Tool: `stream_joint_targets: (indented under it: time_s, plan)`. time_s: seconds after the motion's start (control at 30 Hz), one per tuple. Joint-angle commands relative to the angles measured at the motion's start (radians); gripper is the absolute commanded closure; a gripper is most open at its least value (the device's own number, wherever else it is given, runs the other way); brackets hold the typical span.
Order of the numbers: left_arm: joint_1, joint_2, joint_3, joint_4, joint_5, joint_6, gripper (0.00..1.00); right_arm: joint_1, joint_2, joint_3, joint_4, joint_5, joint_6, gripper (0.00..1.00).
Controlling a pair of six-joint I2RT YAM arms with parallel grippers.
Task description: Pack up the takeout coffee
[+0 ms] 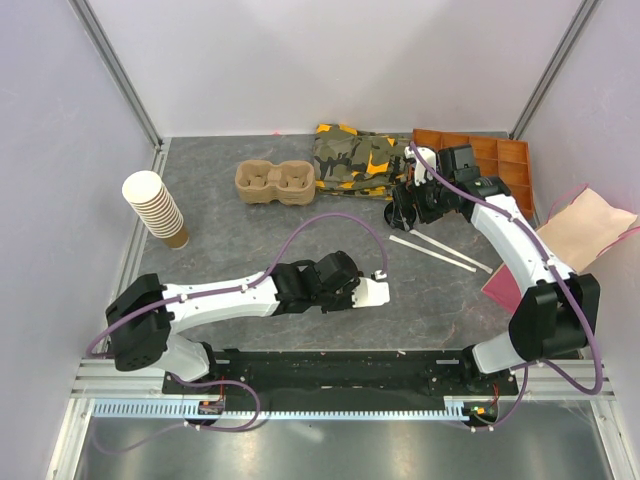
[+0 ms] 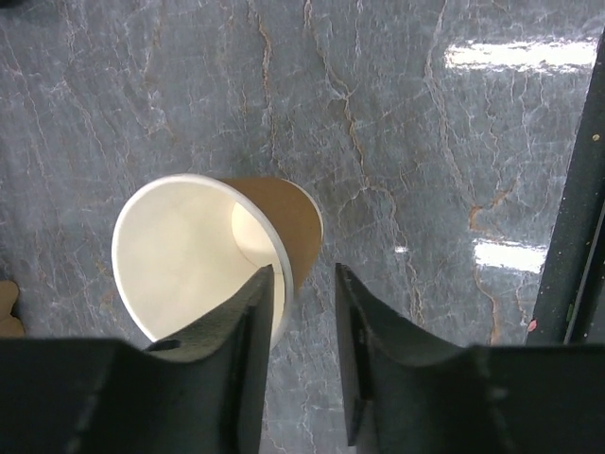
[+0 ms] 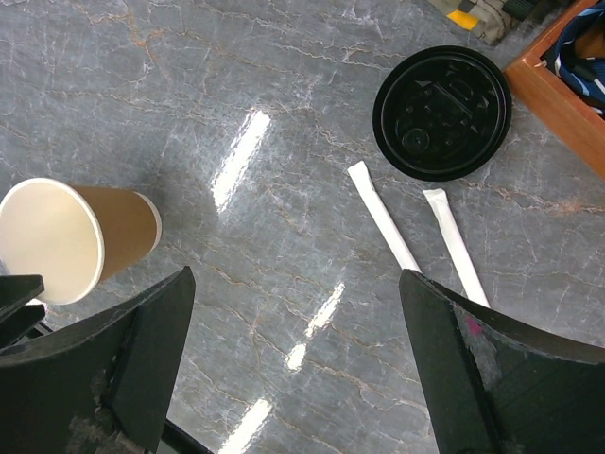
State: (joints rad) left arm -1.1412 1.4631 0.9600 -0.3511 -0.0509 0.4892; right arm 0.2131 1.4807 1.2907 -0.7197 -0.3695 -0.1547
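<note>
1. While the tan paper cup (image 2: 189, 251) stands lidless in the middle of the grey table (image 2: 425, 142), right at the tip of my left pincer (image 2: 303, 276), the coffee is not ready to pack.
2. My left pincer is at a narrow gap. Bare table and a sliver of cup wall show between the fingers, and I judge nothing is gripped. One finger (image 2: 250, 312) overlaps the cup rim in the wrist view; I can't tell whether it touches or sits just above.
3. My right pincer (image 3: 295, 279) is spread wide with nothing in it. It hangs over the table near the black lid (image 3: 442, 113).
4. The lid lies flat, well apart from the cup and just beside two wrapped straws (image 3: 383, 216).
5. Handling is a judgement. The cup's inside looks white and empty, so it should be very light and easy to tip. The thin paper wall dents if squeezed hard, and the rolled rim is the stiffest part.
6. For the cup, I'd grip across the body below the rim with gentle closure, or pinch the rim wall.
7. For the lid, the plastic is stiff but slick and low, so I'd take it by the edge.
8. The pulp cup carrier (image 1: 275, 183) sits at the back of the table. The stack of cups (image 1: 157, 205) at far left is not the target.
</note>
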Motion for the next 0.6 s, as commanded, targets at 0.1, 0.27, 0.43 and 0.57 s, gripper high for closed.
stream_joint_targets:
  time_s: [0.1, 0.27, 0.43, 0.57]
  plan:
    - [0.03, -0.096, 0.077, -0.014, 0.0, -0.049, 0.4, -0.001, 0.016, 0.009, 0.019, -0.017, -0.003, 0.02]
    - [0.199, -0.15, 0.337, -0.138, 0.136, -0.151, 0.08, 0.0, 0.042, 0.022, 0.028, 0.033, -0.014, 0.02]
    - [0.377, -0.136, 0.598, -0.296, 0.223, -0.245, 0.0, 0.028, 0.121, 0.084, 0.022, 0.133, -0.049, 0.02]
    - [0.477, -0.176, 0.638, -0.281, 0.256, -0.375, 0.0, 0.071, 0.2, 0.148, 0.029, 0.237, -0.08, 0.02]
